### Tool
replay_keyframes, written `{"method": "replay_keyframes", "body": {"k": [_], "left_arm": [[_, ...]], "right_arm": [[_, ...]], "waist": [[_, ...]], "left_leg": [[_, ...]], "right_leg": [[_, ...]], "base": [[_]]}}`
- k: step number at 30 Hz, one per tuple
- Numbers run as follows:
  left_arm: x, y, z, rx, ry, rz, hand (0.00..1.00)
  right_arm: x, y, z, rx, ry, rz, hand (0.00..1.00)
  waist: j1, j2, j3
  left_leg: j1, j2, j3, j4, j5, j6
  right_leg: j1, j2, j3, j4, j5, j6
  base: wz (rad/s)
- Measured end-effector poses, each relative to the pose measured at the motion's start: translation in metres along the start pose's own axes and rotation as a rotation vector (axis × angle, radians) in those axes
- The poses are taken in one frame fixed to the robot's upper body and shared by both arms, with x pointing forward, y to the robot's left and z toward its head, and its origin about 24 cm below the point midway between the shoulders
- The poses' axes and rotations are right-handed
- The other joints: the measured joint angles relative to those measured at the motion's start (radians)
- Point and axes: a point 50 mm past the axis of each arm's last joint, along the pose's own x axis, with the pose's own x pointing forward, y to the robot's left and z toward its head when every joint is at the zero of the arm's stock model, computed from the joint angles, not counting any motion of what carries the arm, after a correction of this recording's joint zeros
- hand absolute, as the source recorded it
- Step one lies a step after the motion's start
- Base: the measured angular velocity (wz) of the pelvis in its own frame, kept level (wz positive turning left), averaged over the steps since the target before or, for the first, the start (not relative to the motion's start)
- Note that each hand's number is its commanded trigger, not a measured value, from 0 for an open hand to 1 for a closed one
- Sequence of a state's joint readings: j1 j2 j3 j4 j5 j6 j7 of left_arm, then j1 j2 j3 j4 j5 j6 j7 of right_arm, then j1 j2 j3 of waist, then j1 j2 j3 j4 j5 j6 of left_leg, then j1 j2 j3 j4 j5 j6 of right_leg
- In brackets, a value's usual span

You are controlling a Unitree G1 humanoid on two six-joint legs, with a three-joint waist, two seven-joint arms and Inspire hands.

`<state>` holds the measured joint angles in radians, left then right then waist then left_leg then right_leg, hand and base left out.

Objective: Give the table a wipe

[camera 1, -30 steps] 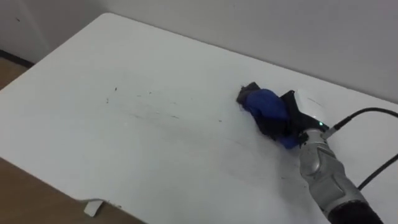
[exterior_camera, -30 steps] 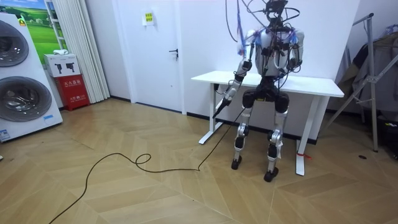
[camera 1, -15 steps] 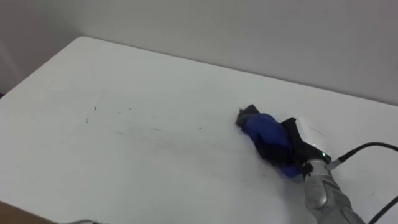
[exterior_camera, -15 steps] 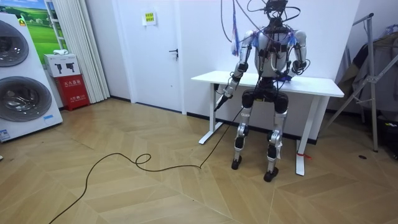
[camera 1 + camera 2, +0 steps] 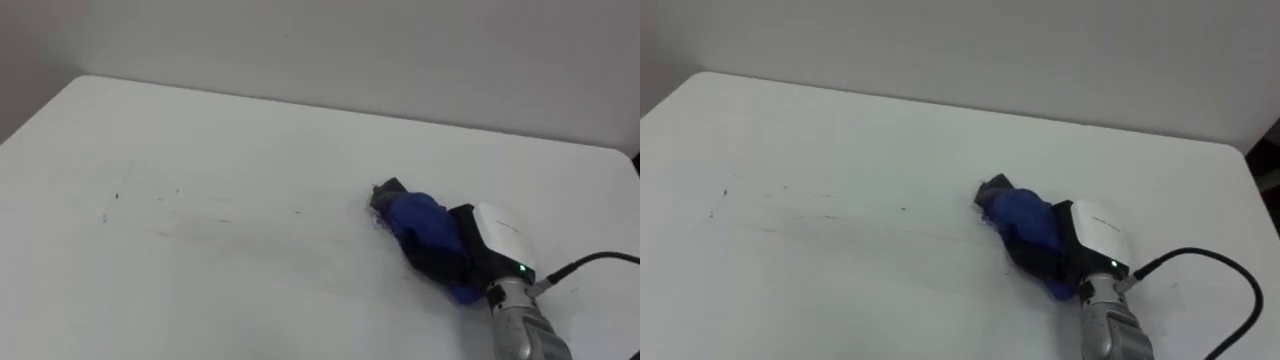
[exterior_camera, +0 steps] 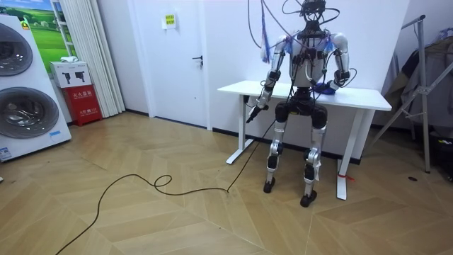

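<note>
The white table (image 5: 250, 130) lies open across its left and middle. Only faint dark smudges (image 5: 170, 205) mark it there, flat on the surface, so a hand could sweep over them freely. The one raised thing is the blue cloth (image 5: 420, 222), bunched right of centre with the right hand (image 5: 465, 250) on it; the arm comes in from the lower right. Along the far edge the wall (image 5: 400, 50) stands close and closes off reach that way — the left end and near side open onto the room.
</note>
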<state>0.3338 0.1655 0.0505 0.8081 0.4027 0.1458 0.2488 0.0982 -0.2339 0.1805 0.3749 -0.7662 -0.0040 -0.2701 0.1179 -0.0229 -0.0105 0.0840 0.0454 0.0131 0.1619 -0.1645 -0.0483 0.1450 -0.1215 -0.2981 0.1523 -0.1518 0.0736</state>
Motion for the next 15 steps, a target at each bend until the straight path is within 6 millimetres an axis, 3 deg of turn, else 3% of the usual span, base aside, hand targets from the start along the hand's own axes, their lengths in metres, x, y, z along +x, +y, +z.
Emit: {"method": "replay_keyframes", "body": {"k": [15], "left_arm": [[0.0006,0.0016,0.0025,-0.007,-0.008,0.027,0.0]], "right_arm": [[-0.0029,-0.0067,0.0071,0.009,-0.047,-0.028,0.0]], "waist": [[-0.019,-0.013,0.0004]], "left_leg": [[-0.004,0.001,0.018,-0.007,-0.004,0.001]], "right_leg": [[-0.007,0.0,0.022,0.001,0.001,0.002]], "base": [[-0.03]]}}
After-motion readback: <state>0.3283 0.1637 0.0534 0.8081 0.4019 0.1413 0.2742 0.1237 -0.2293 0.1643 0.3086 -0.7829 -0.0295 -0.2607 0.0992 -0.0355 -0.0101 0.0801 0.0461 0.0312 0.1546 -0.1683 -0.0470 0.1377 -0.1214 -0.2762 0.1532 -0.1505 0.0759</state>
